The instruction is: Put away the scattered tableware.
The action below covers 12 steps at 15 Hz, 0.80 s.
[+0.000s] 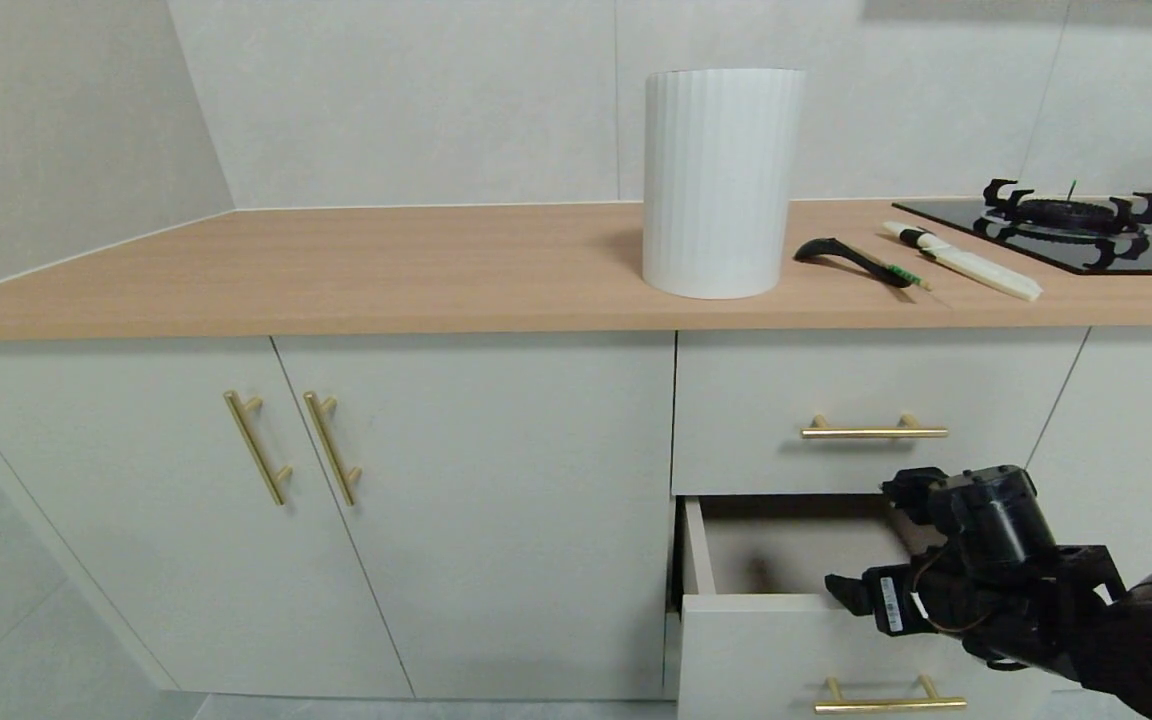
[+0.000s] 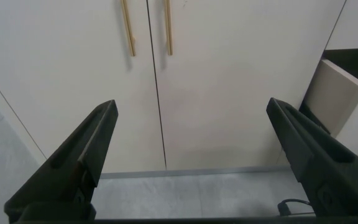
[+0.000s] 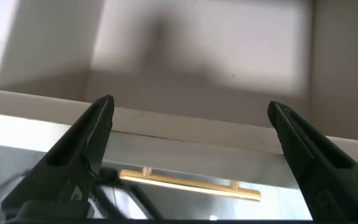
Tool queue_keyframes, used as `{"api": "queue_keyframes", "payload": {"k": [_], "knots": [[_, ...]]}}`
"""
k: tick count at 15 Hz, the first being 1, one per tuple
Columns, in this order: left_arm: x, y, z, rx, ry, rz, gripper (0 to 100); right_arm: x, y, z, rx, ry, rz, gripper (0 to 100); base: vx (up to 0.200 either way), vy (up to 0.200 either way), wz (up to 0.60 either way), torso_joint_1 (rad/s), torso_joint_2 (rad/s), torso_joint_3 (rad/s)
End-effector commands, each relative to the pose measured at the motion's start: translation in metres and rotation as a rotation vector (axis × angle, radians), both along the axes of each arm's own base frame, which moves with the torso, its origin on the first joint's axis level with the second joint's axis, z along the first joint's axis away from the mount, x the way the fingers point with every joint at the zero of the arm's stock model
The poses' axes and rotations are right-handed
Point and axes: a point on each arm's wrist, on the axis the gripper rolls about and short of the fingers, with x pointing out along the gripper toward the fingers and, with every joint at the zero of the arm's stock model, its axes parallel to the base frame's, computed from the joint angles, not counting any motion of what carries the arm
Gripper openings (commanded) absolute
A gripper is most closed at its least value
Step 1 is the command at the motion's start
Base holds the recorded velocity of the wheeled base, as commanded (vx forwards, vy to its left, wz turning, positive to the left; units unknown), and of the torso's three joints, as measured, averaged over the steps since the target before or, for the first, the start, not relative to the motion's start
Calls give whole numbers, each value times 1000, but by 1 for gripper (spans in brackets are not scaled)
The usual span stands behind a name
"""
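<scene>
Lower drawer standing open; further pull looks to be coming next.

Right gripper is hooked on the drawer's front edge, jaws wide and empty. Left gripper, equally wide, is facing the cabinet doors. Black-handled utensil and white knife are lying on the countertop, just beside the white canister. Next move is likely calling for pulling the drawer further open.
</scene>
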Motion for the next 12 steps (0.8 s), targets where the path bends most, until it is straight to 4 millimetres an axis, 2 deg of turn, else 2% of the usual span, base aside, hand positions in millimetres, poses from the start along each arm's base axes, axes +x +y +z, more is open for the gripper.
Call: {"api": "queue_keyframes", "payload": {"k": [1,9,10,12], "knots": [[0,0,0,0,0,-1,100,-3,-1,12,4,-7,3,100,0,0,0,0,0,0],[0,0,0,0,0,1,100,-26,-1,30,-52,98,71,100,0,0,0,0,0,0],[0,0,0,0,0,1,100,-37,1,36,-86,134,127,100,0,0,0,0,0,0],[0,0,0,0,2,-1,100,-47,3,38,-123,185,168,100,0,0,0,0,0,0]]}}
